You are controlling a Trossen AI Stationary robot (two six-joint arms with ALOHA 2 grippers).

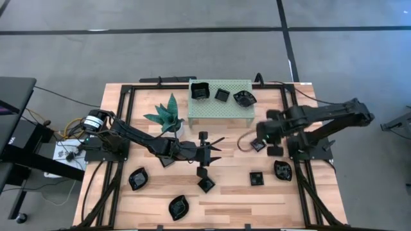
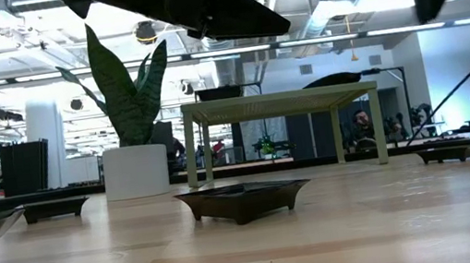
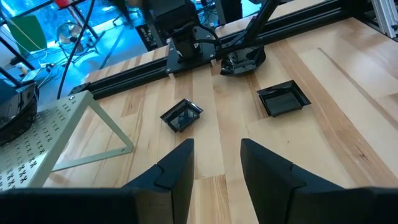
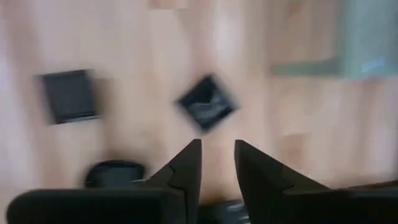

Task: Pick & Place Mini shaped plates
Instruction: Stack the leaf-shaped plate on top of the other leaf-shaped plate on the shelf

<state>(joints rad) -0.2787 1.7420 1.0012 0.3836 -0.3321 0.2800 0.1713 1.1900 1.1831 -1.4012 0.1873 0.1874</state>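
Presently, the wooden worktop is being occupied by both arms and the task items. Toward its far edge, the green perforated shelf is being loaded with three mini shaped plates, which are resting in a row on its top surface. Beside the shelf, the plant in its white pot is standing upright.

The left arm is being extended across the middle of the worktop, with the left gripper held above the bare wood in front of the shelf; its fingers are being kept parted, with nothing between them. The right gripper is being moved at the right side, high above the worktop near a small square plate; its fingers are being kept slightly apart, with nothing gripped.

The remaining plates are lying scattered on the worktop: two leaf-like dishes near the front left, one square dish at centre front, and several more at the right.
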